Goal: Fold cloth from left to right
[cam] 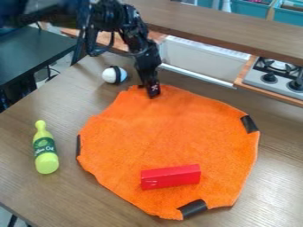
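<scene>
Orange cloth [168, 133] flat on table [77, 195], gripper [153, 92] pointing down at its far edge, spread or pinching, cannot tell

The setting looks like a lab with a toy kitchen: a black jointed robot arm [142, 48] stands over a brown wood-grain surface [35, 190], beside a grey toy stove [272, 82] with black knobs [269, 78].
</scene>
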